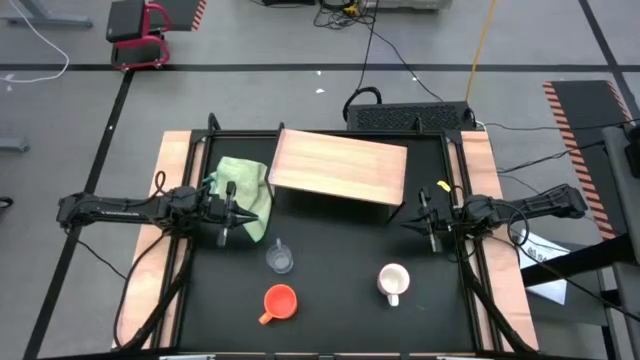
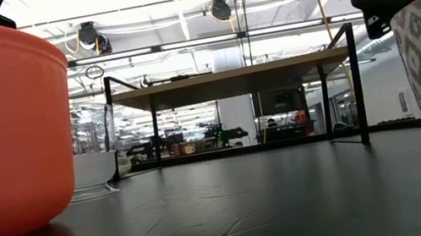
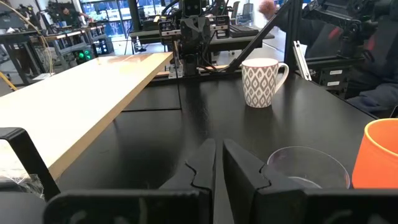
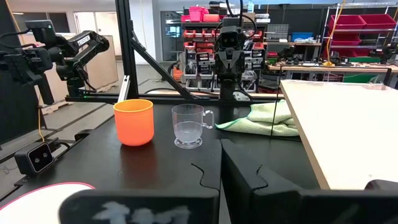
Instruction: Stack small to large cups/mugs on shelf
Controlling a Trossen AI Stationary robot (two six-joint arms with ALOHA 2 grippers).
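You're at zero progress: glass cup (image 1: 280, 258), orange mug (image 1: 279, 301) and white mug (image 1: 393, 282) all sit apart on the worktop (image 1: 330, 300), shelf (image 1: 340, 167) bare, left gripper (image 1: 229, 214) and right gripper (image 1: 429, 222) fingers narrow, holding nothing.

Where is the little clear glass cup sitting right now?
In the high view the clear glass cup stands on the black tabletop, left of centre, just behind the orange mug and near the green cloth.
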